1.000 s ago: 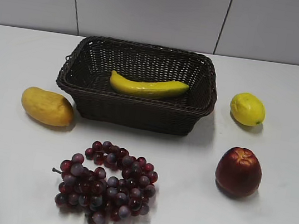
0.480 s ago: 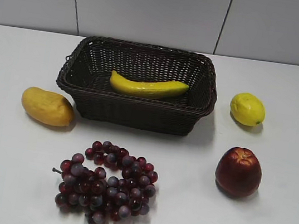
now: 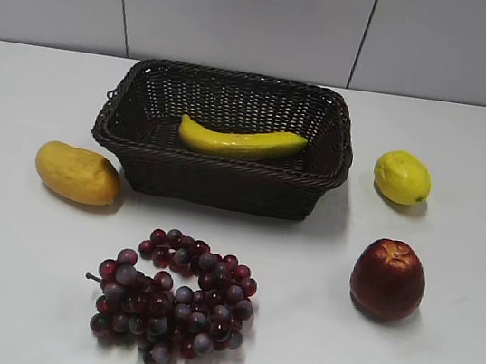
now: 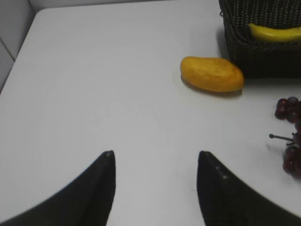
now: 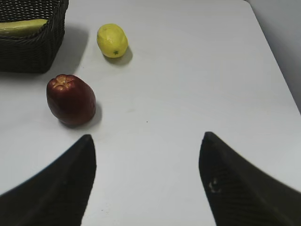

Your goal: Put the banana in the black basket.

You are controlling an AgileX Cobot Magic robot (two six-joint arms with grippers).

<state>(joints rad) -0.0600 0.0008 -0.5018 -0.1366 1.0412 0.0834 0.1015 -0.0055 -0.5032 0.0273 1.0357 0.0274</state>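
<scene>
The yellow banana (image 3: 241,141) lies inside the black basket (image 3: 215,185) at the back middle of the white table. It also shows in the left wrist view (image 4: 275,32) and the right wrist view (image 5: 21,26), inside the basket (image 4: 263,61) (image 5: 33,52). My left gripper (image 4: 155,155) is open and empty over bare table, left of the basket. My right gripper (image 5: 146,137) is open and empty over bare table, right of the basket. Neither gripper shows in the exterior view.
An orange-yellow mango (image 3: 77,174) (image 4: 211,74) lies left of the basket. A lemon (image 3: 402,177) (image 5: 112,40) and a dark red apple (image 3: 388,279) (image 5: 71,100) sit to the right. A bunch of purple grapes (image 3: 173,298) (image 4: 289,136) lies in front.
</scene>
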